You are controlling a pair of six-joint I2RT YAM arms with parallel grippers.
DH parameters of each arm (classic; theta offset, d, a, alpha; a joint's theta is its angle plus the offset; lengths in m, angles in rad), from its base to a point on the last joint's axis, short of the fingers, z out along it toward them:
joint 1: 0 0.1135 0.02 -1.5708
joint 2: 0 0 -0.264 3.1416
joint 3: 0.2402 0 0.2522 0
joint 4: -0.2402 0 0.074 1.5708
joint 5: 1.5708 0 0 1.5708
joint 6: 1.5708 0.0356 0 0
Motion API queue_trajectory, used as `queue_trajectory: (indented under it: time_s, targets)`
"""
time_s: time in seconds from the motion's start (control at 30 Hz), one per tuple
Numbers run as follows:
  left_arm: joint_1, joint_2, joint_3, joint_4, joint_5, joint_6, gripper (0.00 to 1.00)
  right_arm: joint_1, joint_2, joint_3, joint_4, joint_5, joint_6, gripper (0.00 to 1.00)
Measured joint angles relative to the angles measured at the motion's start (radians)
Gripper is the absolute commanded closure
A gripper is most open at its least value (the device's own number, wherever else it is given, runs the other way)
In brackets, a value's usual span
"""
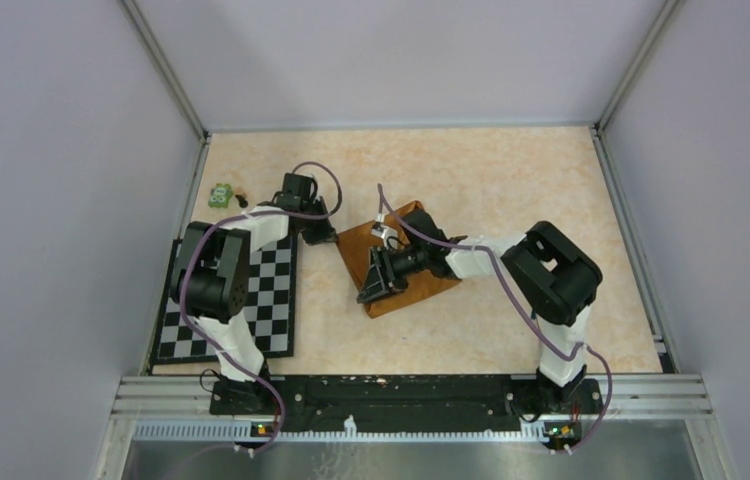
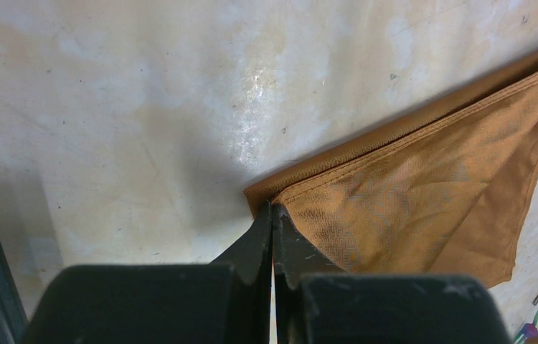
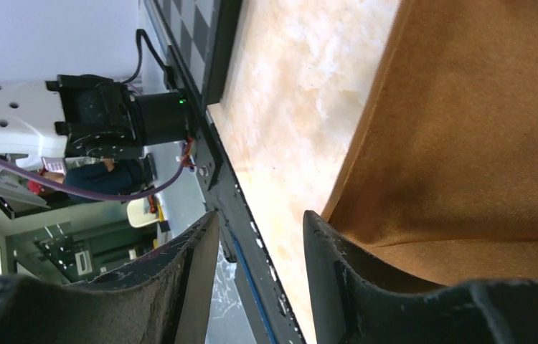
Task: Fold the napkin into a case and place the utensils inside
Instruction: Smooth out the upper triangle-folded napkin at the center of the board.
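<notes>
Your marbled beige table (image 1: 511, 190) sits inside plain grey walls. At far left you have the checkered mat (image 1: 276, 300), with a small green toy (image 1: 219, 195) beyond it. Your left gripper (image 2: 272, 215) has its jaws pressed together, tips touching a corner of the napkin (image 1: 353, 255). The napkin lies folded mid-table. Your right gripper (image 3: 260, 218) hangs over its near edge, jaws apart, gripping nothing.

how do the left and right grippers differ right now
The left gripper is shut; the right gripper is open, with nothing between its jaws. The left gripper sits at a corner of the napkin; the right gripper hangs over its side edge. Both are at the napkin.
</notes>
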Motion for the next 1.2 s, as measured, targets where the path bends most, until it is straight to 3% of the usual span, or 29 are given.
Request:
queue_trajectory:
  time_s: [0.27, 0.47, 0.6, 1.0, 1.1, 1.2]
  targets:
    - [0.000, 0.010, 0.010, 0.000, 0.005, 0.003, 1.00, -0.028, -0.031, -0.018, 0.082, -0.026, 0.046, 0.54]
    - [0.000, 0.013, 0.015, 0.000, 0.008, 0.003, 1.00, -0.050, -0.031, -0.027, 0.077, -0.013, 0.045, 0.71]
    - [0.000, 0.019, 0.018, 0.000, 0.011, 0.003, 1.00, -0.040, -0.016, -0.027, 0.069, -0.002, 0.039, 0.77]
    - [0.000, 0.028, 0.042, -0.018, 0.016, 0.003, 1.00, -0.006, 0.072, -0.027, 0.047, 0.048, 0.032, 0.73]
    - [0.000, 0.034, 0.064, -0.042, 0.015, 0.004, 0.92, -0.006, 0.069, -0.027, 0.048, 0.037, 0.035, 0.65]
    - [0.000, 0.047, 0.098, -0.064, 0.008, 0.011, 0.73, -0.006, 0.029, -0.027, 0.036, 0.019, 0.043, 0.56]
